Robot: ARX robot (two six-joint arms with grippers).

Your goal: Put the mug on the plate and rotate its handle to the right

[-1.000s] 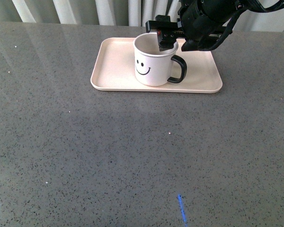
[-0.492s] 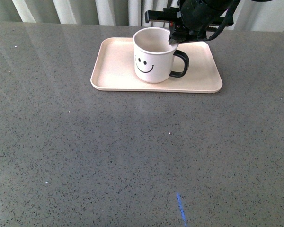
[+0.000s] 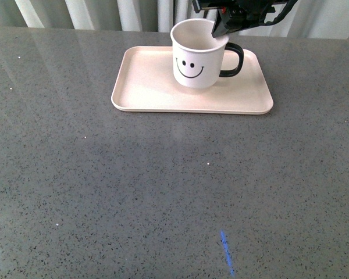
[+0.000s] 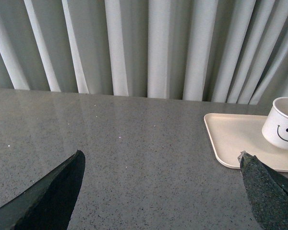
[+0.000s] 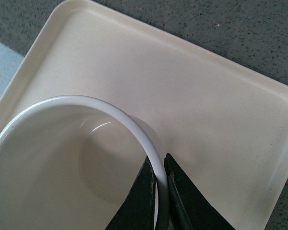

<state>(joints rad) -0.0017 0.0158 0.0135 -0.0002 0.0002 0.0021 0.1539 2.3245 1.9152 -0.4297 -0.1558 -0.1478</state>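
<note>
The white mug (image 3: 199, 58) with its black smiley face turned toward me is over the right half of the pale pink plate (image 3: 145, 87). Its black handle (image 3: 237, 59) points right. My right gripper (image 3: 217, 29) comes down from the back and is shut on the mug's rim beside the handle. In the right wrist view one finger is inside the mug (image 5: 48, 163) and one outside, above the plate (image 5: 206, 96). I cannot tell whether the mug's base touches the plate. My left gripper (image 4: 161, 155) hangs open over bare table, left of the plate (image 4: 235, 139) and mug (image 4: 284, 125).
The grey speckled table (image 3: 134, 186) stretches wide in front of the plate. A short blue mark (image 3: 225, 258) lies near the front edge. White curtains (image 4: 149, 48) hang behind the table's far edge.
The mug has shifted right and upward in the front view, held by my right gripper. Its handle has swung from front-right to straight right. The right arm has moved back a little.
</note>
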